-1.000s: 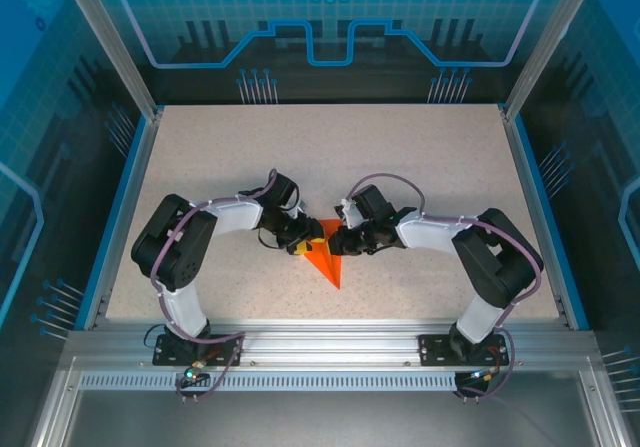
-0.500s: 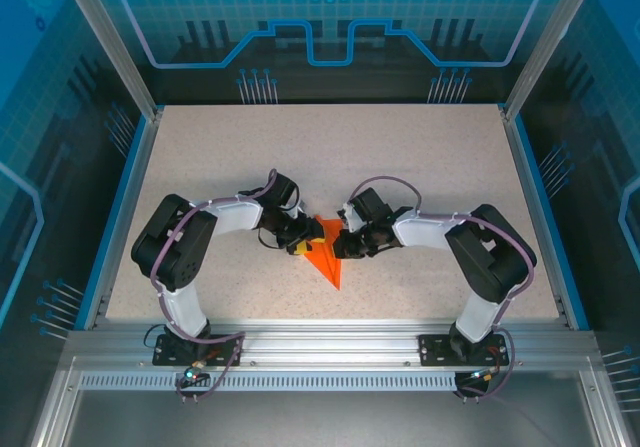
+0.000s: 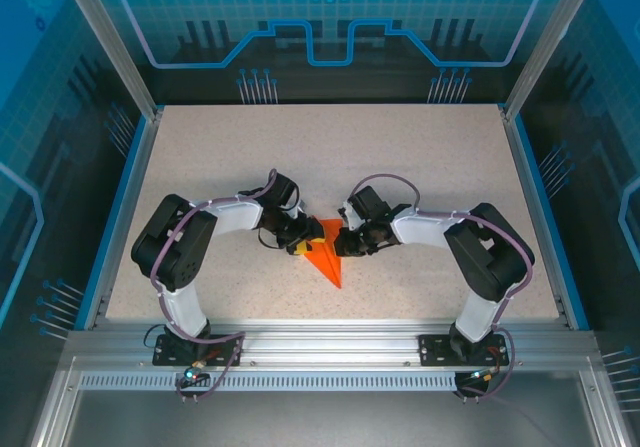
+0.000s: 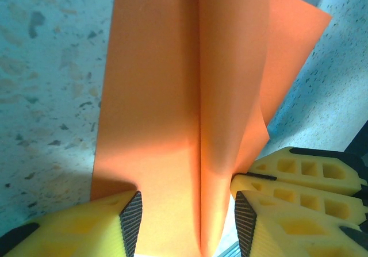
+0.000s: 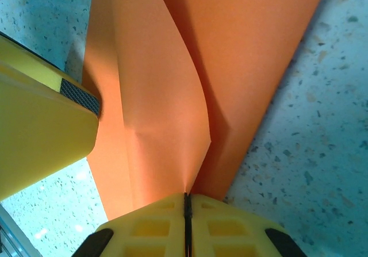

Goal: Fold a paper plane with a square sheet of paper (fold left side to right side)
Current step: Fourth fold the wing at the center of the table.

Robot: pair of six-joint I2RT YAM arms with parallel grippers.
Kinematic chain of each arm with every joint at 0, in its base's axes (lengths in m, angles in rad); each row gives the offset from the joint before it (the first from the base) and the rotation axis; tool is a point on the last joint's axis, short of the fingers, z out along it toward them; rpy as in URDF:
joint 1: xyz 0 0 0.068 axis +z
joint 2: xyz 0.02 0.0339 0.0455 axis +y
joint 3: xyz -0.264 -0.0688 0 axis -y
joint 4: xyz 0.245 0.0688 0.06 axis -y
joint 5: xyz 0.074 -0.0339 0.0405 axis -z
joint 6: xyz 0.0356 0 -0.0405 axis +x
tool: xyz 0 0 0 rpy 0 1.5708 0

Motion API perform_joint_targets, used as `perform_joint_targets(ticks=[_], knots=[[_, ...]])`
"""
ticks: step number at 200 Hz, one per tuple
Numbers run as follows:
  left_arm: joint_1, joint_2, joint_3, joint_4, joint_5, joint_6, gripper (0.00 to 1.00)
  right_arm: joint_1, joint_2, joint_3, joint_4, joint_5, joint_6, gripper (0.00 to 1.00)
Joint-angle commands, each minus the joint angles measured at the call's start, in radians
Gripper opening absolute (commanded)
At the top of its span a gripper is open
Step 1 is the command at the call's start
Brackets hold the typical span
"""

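1. My left pincer point(image 4: 187, 225) sits just left of the table's point(image 3: 420, 157) middle. Its jaws are apart, with one yellow finger point(image 4: 86, 234) on either side of the raised centre fold of the orange paper point(image 3: 326, 260).
2. The orange paper lies on the table between my two pincers, folded to a narrow wedge. Its point aims at the near edge.
3. My right pincer point(image 5: 185, 214), just right of the paper, has its jaws pressed together. They are clamped on a lifted flap of the paper that tapers into the seam between the fingers.
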Motion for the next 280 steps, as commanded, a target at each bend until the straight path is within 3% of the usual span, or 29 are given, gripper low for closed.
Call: perform_joint_targets(ticks=[1, 280], knots=[[-0.005, 0.024, -0.011, -0.055, -0.048, -0.001, 0.51, 0.002, 0.002, 0.015, -0.024, 0.005, -0.017, 0.09], [-0.006, 0.026, -0.008, -0.064, -0.050, 0.006, 0.51, 0.021, -0.032, -0.023, -0.026, 0.028, 0.000, 0.10]])
